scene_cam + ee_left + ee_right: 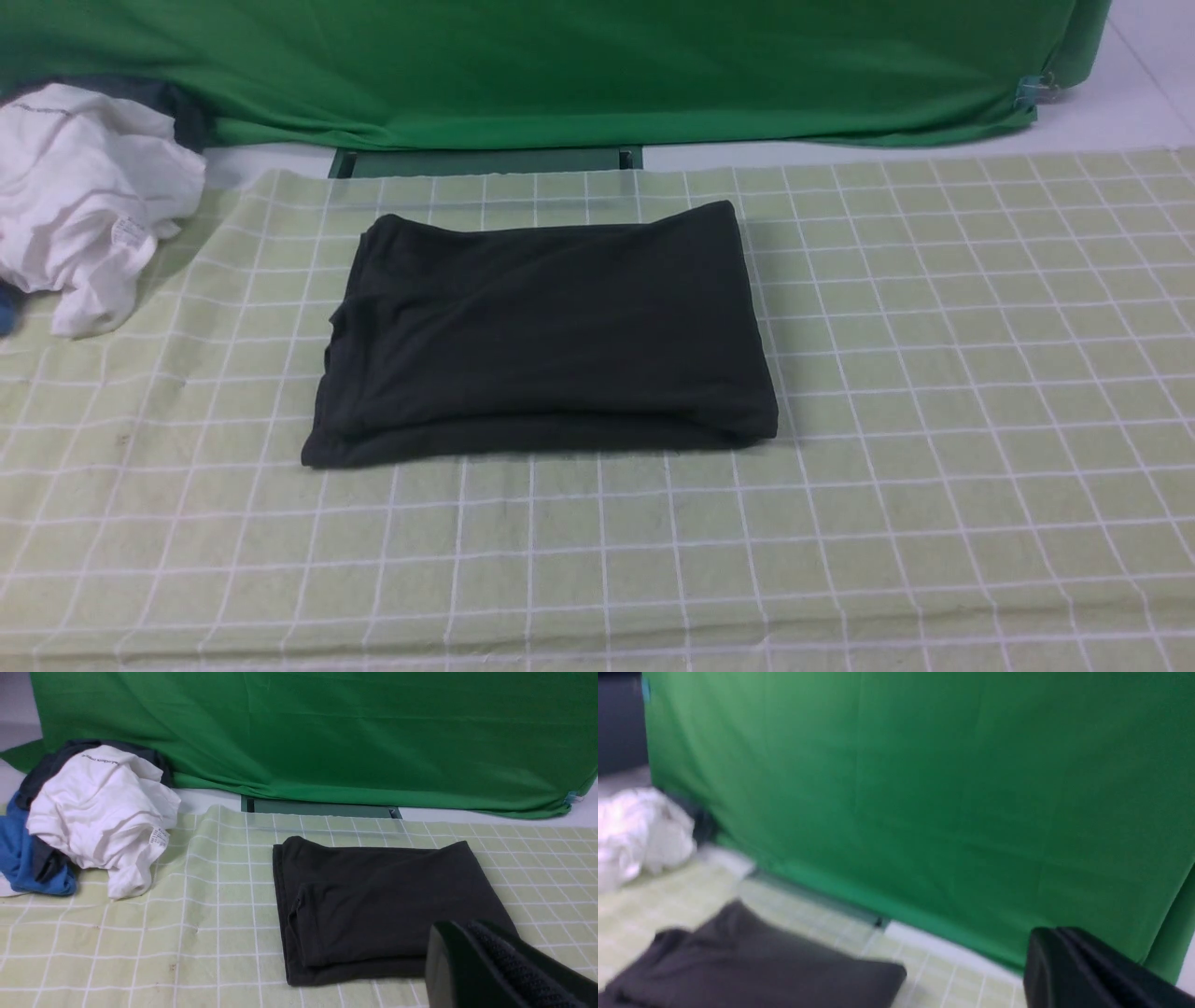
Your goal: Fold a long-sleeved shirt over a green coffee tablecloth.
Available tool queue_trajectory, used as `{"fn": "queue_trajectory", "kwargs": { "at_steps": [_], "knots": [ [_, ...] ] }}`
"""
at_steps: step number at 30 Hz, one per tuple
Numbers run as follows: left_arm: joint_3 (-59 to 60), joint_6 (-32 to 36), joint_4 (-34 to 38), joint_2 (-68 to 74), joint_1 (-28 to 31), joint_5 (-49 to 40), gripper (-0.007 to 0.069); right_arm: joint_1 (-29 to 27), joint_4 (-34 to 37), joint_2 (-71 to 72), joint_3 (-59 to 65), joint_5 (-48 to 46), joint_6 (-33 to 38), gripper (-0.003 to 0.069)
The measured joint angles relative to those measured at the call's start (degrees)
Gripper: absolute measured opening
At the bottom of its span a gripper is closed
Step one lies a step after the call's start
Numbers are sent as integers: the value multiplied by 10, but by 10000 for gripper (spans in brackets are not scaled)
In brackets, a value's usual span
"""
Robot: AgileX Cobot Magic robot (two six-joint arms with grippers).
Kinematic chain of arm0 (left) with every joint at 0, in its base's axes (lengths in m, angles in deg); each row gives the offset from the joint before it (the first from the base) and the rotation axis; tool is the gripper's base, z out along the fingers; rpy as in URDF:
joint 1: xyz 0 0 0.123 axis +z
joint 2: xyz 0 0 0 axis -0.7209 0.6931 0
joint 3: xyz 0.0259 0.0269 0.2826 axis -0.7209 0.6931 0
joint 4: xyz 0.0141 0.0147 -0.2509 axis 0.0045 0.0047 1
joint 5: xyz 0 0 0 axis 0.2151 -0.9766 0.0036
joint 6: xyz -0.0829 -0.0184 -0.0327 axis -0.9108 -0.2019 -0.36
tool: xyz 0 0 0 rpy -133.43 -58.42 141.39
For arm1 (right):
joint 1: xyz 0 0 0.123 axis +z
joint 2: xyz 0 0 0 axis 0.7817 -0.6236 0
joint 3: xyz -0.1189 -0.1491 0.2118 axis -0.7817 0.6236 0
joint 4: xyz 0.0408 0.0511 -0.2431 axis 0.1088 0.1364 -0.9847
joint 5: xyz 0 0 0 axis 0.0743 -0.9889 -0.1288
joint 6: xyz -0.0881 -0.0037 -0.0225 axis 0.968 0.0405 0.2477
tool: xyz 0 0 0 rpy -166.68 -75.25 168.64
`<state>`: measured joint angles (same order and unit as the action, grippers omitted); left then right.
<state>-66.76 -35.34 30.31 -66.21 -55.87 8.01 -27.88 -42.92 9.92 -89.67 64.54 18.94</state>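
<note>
Front view: the black long-sleeved shirt (pixel 546 336) lies folded into a compact rectangle near the middle of the green coffee tablecloth (pixel 980 373), a pale yellow-green cloth with a white grid that covers my worktop. Its layered edges show along the near side and on my left side. No print or neck label is visible on the upper face. Neither of my arms appears in this view.

Beyond the far edge of the cloth hangs a plain bright green fabric sheet (pixel 597 65). At the far left corner a crumpled white garment (pixel 89 201) rests partly on the cloth, well apart from the shirt.

Left wrist view: my left pincer (pixel 472 956) shows as dark ribbed fingers pressed together, holding nothing, above the near corner of the shirt. A blue garment (pixel 18 858) and a dark one lie under the white garment.

Right wrist view: blurred; my right pincer (pixel 1057 961) is likewise pressed together and empty, raised clear of the shirt.
</note>
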Motion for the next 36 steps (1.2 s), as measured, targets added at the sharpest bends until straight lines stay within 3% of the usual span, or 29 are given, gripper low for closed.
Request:
{"fn": "queue_trajectory", "kwargs": {
  "at_steps": [6,14,36],
  "knots": [
    [103,10,3,-104,0,20,12,0,-1,142,110,88,-3,2],
    [197,12,25,-147,0,125,12,0,-2,205,134,123,-5,6],
    [213,14,34,-146,0,172,14,0,-2,205,135,124,-10,63]
  ]
}}
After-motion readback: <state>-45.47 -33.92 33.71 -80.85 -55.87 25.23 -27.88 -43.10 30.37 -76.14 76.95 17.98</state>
